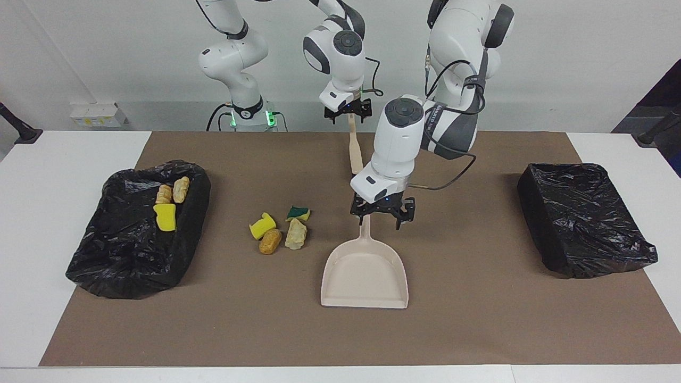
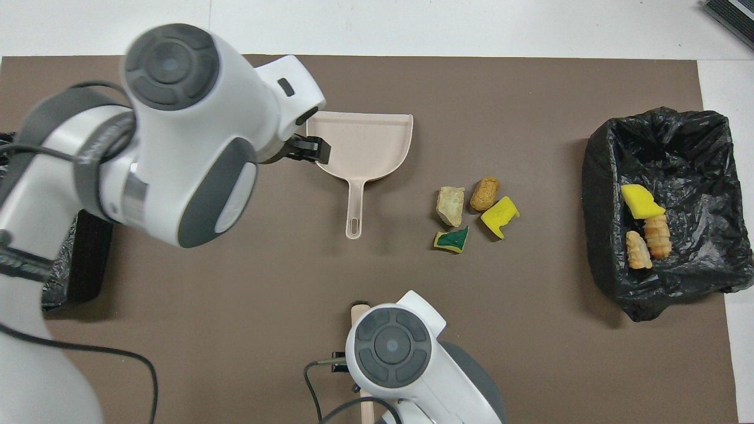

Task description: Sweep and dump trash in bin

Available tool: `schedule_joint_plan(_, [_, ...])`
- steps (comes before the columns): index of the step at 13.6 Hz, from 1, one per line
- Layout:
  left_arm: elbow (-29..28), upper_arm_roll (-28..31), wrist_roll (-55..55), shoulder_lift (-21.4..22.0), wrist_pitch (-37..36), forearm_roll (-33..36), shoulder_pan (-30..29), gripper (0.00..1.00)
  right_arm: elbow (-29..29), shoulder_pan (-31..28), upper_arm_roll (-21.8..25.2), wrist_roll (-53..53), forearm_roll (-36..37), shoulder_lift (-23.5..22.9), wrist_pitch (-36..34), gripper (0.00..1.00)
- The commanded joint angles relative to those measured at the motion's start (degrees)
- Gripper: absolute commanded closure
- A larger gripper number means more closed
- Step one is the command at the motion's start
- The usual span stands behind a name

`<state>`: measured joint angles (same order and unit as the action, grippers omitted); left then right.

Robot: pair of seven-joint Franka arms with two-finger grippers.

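Left gripper (image 1: 381,217), jaws spread and empty, hovers at the dustpan (image 1: 365,272) handle, whose long axis points toward the robots; right gripper (image 1: 348,115) hovers open at the brush (image 1: 355,150) handle.

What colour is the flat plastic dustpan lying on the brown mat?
The flat plastic dustpan is pale beige-pink all over, handle included; the facing view shows it best.

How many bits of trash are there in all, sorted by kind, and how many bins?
Plain yellow sponge pieces: 2, one on the mat, one in the bin
Green-and-yellow sponge: 1
Bread-like lumps: 4, two on the mat, two in the bin
Trash total: 7
Black-lined bins: 2
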<state>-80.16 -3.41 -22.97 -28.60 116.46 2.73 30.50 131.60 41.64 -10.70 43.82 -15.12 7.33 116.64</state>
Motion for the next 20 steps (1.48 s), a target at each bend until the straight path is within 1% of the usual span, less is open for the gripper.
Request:
schedule_joint_plan(1, [-3.2,0.9,-2.4,-0.2,2.8,-0.4,3.0,0.05,2.4,1.6,0.2,0.6,-1.5,-0.7,3.2,0.00])
schedule_joint_plan(3, [-6.7,0.9,-3.9,-0.7,5.6,-0.4,3.4,0.08,4.3,3.8,0.2,0.8,-1.5,-2.0,6.6,0.00])
schedule_joint_plan(4, [-8.2,0.9,-3.9,-0.3,5.7,-0.4,3.6,0.11,5.1,4.1,0.2,1.7,-1.5,-2.3,8.3,0.00])
schedule_joint_plan(5, [-9.2,0.9,-3.9,-0.1,5.6,-0.4,3.9,0.12,5.4,4.9,0.2,2.1,-1.5,-2.4,8.5,0.00])
schedule_joint_plan(7, [-11.1,0.9,-3.8,1.2,4.2,-0.4,4.1,0.20,5.6,5.1,0.2,2.2,-1.5,-2.7,9.5,0.00])
schedule_joint_plan(8, [-11.6,0.9,-3.8,1.4,4.1,-0.4,4.2,0.27,5.8,5.3,0.2,2.2,-1.5,-3.1,10.5,0.00])
schedule_joint_plan(9, [-11.4,0.9,-3.8,1.4,4.1,-0.1,4.1,0.46,6.3,5.5,0.2,2.2,-1.5,-3.4,11.6,0.05])
schedule_joint_plan(10, [-11.2,0.9,-3.6,1.4,4.2,0.3,4.1,0.79,6.4,5.6,0.2,2.1,-1.5,-3.5,11.6,0.18])
schedule_joint_plan(11, [-11.1,0.9,-3.5,1.4,4.2,0.5,4.1,1.00,6.4,5.6,0.2,2.1,-1.5,-3.6,11.7,0.39])
schedule_joint_plan(12, [-11.0,0.9,-3.4,1.4,4.2,0.5,4.0,1.00,6.4,5.6,0.2,2.3,-1.5,-3.6,11.6,0.67])
schedule_joint_plan(13, [-10.8,0.9,-3.2,1.5,4.0,0.6,4.0,1.00,6.4,5.6,0.2,2.3,-1.5,-3.6,11.6,0.90])
schedule_joint_plan(14, [-10.8,1.0,-3.0,2.4,3.4,0.6,3.8,1.00,6.3,5.4,0.2,2.2,-1.4,-3.9,11.6,1.00])
schedule_joint_plan(15, [-11.0,1.0,-2.2,4.1,1.5,0.6,3.5,1.00,6.2,5.3,0.3,2.2,-1.4,-4.1,11.6,1.00])
schedule_joint_plan(17, [-11.1,1.3,4.6,8.5,-4.8,0.5,2.6,1.00,5.9,5.0,0.3,1.9,-0.7,-4.2,11.1,1.00])
schedule_joint_plan(18, [-11.1,1.5,6.5,9.8,-7.7,0.5,2.5,1.00,5.8,4.9,0.4,1.7,-0.4,-4.4,10.9,1.00])
schedule_joint_plan(20, [-11.3,1.6,13.1,11.0,-9.2,0.5,2.0,1.00,5.7,4.8,0.6,1.7,-0.3,-4.1,9.6,1.00])
